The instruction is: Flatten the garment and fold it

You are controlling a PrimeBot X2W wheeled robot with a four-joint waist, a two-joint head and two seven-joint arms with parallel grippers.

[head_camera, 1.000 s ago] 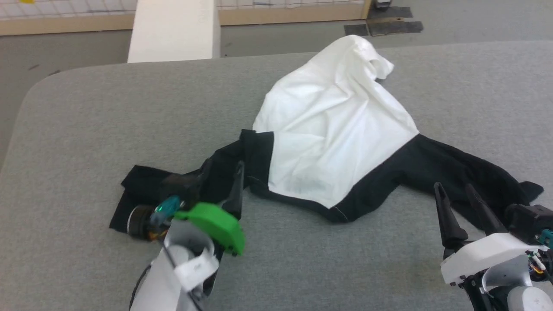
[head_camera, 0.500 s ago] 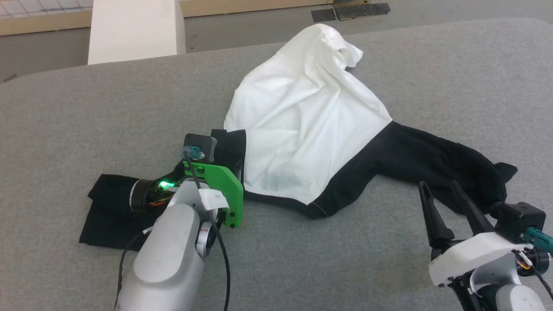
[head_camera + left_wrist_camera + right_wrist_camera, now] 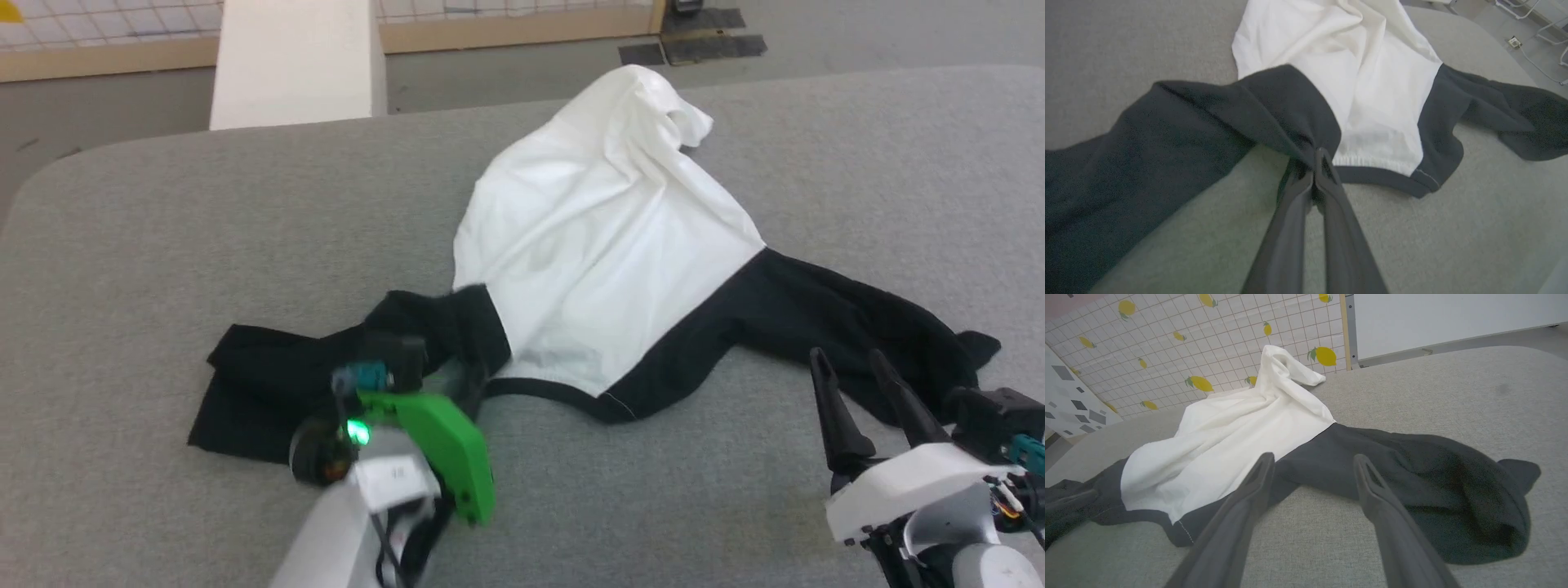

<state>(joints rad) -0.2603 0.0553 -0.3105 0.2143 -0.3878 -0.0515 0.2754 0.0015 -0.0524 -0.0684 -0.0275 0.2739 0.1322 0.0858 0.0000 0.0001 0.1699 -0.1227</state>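
Note:
The garment lies crumpled on the grey table, its white body bunched toward the far edge and a black sleeve spread to either side. My left gripper is shut on a fold of black fabric where the left sleeve meets the white panel. The left wrist view shows the left gripper pinching that black fold of the garment, which is lifted slightly. My right gripper stands open just short of the right black sleeve. In the right wrist view the right gripper holds nothing, low over the table before the garment.
The grey padded table has a rounded far-left corner and open room on both sides of the shirt. A white block stands beyond the far edge. A lemon-patterned wall rises behind the table.
The left gripper has closed on the black fabric and drawn it back toward me, bunching the left sleeve. The head camera has shifted. The right gripper stays open in place.

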